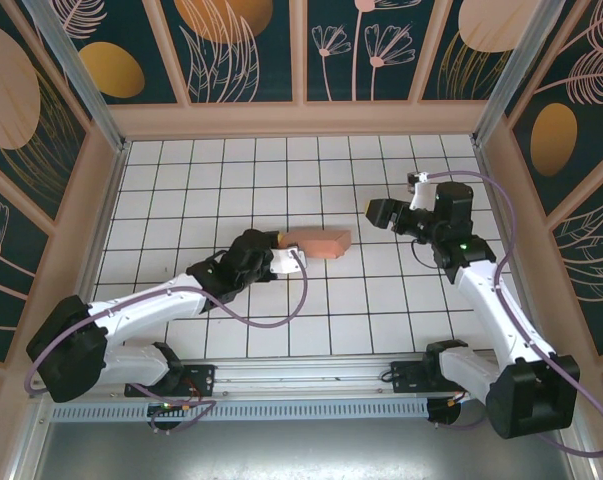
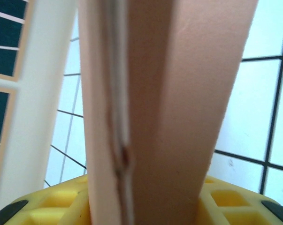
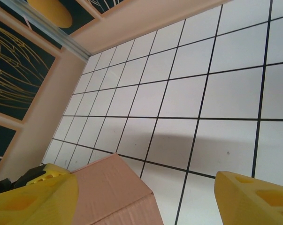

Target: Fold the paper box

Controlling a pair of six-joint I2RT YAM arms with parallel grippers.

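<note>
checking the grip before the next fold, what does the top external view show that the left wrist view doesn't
Top external view: the whole paper box held above the tiled table, the left gripper at its left end, the right gripper open and apart from it to the right.
Left wrist view: close up, a seam line running down the box's wall between the yellow fingers.
Both: the pink box held by the left gripper.

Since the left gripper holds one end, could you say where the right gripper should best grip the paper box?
Likely its free right end, from the right: the paper box lies lengthwise between the arms, the left gripper clamps its left end, and the open right gripper faces the other.
</note>
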